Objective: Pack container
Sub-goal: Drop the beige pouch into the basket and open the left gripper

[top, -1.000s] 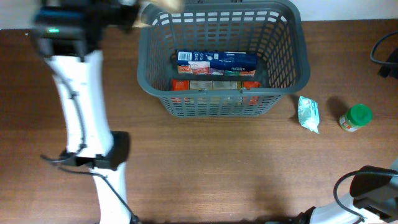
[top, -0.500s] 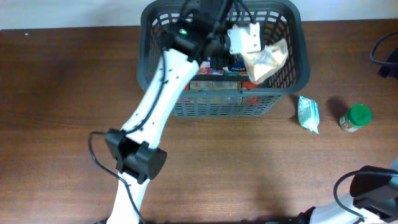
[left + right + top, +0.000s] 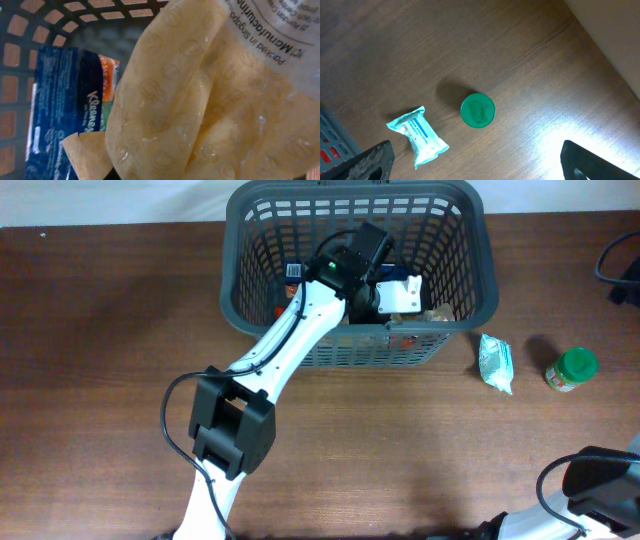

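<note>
The dark grey slotted container (image 3: pixel 482 250) stands at the back of the table. My left gripper (image 3: pixel 403 294) is down inside it, shut on a tan, printed wrapper. That wrapper (image 3: pixel 210 100) fills the left wrist view and hides the fingers. Under it lie a blue Kleenex pack (image 3: pixel 55 110) and red-orange boxes (image 3: pixel 403 331) on the container floor. My right gripper (image 3: pixel 480 167) is open and empty, above the table to the right of the container.
A mint-and-white packet (image 3: pixel 495 362) lies right of the container and also shows in the right wrist view (image 3: pixel 417 136). A green-lidded jar (image 3: pixel 573 368) stands further right, seen from above in the right wrist view (image 3: pixel 477 110). A black cable (image 3: pixel 615 265) lies at the right edge.
My left arm swung from the far left over the container with the tan wrapper, then lowered it inside. The right arm has not moved.
</note>
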`<action>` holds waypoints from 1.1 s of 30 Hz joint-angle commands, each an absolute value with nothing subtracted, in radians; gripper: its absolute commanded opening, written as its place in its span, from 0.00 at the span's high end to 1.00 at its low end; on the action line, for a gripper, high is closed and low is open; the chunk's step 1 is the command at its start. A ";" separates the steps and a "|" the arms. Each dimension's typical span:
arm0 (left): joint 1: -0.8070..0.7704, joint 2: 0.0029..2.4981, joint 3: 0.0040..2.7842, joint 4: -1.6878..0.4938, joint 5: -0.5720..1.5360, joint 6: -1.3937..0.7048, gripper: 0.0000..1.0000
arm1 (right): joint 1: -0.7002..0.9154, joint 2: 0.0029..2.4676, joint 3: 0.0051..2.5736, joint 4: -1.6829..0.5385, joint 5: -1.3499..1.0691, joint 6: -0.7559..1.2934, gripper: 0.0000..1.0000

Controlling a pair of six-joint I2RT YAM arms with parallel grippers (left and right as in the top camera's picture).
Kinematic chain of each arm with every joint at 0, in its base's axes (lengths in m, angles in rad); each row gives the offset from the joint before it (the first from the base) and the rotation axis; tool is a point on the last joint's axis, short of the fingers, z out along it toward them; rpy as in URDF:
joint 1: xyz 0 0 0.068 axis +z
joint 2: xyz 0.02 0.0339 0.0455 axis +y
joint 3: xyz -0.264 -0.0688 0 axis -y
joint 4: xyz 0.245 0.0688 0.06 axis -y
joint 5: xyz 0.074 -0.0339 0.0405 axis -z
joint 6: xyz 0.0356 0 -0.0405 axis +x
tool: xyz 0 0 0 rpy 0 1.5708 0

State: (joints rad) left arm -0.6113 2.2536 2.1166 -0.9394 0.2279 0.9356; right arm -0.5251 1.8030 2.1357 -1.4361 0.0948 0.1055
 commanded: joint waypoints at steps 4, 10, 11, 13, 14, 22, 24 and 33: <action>-0.632 2.278 2.113 -0.910 0.250 0.997 0.98 | -0.531 1.803 2.143 -1.436 0.089 0.112 0.01; -0.632 2.299 2.114 -0.856 0.242 0.960 0.75 | -0.531 1.803 2.143 -1.436 0.089 0.112 0.01; -0.632 2.299 2.117 -0.836 0.236 0.921 0.63 | -0.531 1.803 2.143 -1.436 0.089 0.112 0.01; -0.630 2.298 2.135 -0.800 0.215 0.816 0.26 | -0.531 1.803 2.143 -1.436 0.089 0.112 0.01; -0.628 2.298 2.147 -0.797 0.205 0.785 0.00 | -0.531 1.803 2.143 -1.436 0.089 0.112 0.01; -0.552 2.298 2.584 -1.113 0.141 0.583 0.01 | -0.531 1.803 2.143 -1.436 0.089 0.112 0.01; -0.525 2.296 2.718 -1.208 0.126 0.560 0.01 | -0.531 1.803 2.143 -1.436 0.089 0.112 0.01; -0.366 2.159 2.944 -1.338 0.105 0.487 0.01 | -0.531 1.803 2.143 -1.436 0.089 0.112 0.01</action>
State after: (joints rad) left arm -0.4137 2.2375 2.9215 -1.3144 0.1318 0.5346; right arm -0.5251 1.8030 2.1357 -1.4357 0.0948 0.1055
